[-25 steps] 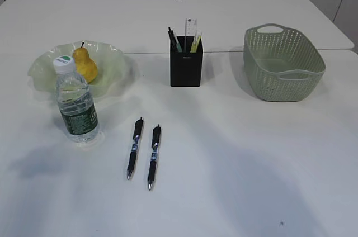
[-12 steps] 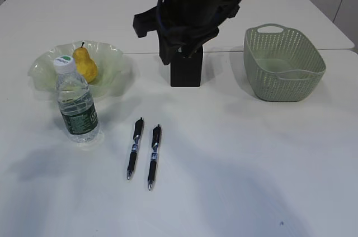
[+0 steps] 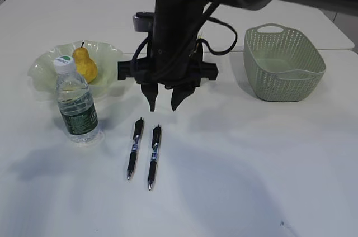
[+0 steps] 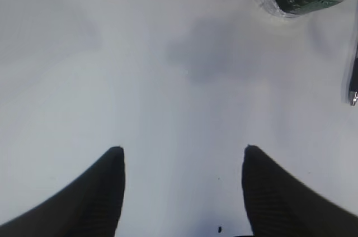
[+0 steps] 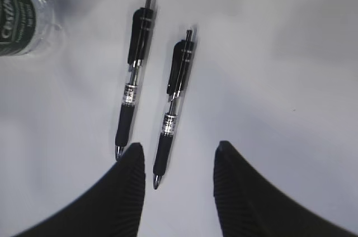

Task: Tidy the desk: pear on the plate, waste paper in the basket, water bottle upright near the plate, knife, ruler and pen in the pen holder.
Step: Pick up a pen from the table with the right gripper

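Your right claw (image 3: 164,100) has just dropped from the top of the frame to hover mid-frame above the two pens (image 3: 144,148) on the counter (image 3: 251,159), jaws part open and empty. Your left claw (image 4: 182,161) is empty too, spread wide. Pens next; the pear (image 3: 85,64) is plated.

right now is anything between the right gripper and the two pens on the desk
Nothing visible. The right gripper hangs open above the two pens, with only bare desk between; the water bottle stands off to the side.
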Controlling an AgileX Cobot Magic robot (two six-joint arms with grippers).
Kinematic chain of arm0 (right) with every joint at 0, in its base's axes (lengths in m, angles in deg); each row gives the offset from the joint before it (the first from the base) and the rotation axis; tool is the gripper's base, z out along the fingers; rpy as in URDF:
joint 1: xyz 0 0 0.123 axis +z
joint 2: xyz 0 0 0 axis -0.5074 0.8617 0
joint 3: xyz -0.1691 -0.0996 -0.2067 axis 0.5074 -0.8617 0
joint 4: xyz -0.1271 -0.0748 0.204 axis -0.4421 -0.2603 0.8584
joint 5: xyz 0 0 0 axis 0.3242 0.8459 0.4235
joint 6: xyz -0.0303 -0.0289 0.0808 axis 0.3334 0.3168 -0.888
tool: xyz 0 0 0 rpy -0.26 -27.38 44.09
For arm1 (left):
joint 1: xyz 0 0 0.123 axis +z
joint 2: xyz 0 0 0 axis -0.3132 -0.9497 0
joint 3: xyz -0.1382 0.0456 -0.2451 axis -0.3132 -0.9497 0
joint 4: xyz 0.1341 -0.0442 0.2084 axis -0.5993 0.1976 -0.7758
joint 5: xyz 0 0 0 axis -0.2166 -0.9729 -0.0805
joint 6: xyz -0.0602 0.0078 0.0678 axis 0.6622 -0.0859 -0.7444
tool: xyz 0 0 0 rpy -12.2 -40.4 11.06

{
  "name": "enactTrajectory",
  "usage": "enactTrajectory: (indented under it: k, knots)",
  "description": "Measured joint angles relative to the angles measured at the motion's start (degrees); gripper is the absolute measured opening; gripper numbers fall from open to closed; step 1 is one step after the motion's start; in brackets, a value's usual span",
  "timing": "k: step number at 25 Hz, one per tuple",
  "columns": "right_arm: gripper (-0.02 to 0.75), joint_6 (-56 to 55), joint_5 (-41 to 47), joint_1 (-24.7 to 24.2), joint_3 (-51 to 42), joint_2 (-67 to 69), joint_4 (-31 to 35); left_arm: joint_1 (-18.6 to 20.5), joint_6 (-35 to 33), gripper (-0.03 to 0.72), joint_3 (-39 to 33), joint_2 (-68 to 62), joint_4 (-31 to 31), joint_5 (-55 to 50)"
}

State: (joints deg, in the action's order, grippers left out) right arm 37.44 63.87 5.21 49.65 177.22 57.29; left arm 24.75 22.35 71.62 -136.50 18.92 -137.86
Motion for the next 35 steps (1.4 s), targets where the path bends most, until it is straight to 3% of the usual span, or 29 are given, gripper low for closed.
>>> enactTrajectory:
  k: [9,24,35]
  knots:
    - [0.303,-5.74,-2.12,0.00,0.00,5.94,3.54,0.00,0.00,0.466,0.00,0.00,0.04,2.03]
    - [0.302,-6.71,-2.37,0.00,7.56,14.72,3.65,0.00,0.00,0.466,0.00,0.00,0.13,2.98]
    - [0.302,-6.91,-1.44,0.00,7.95,17.76,2.40,0.00,0.00,0.466,0.00,0.00,0.13,3.08]
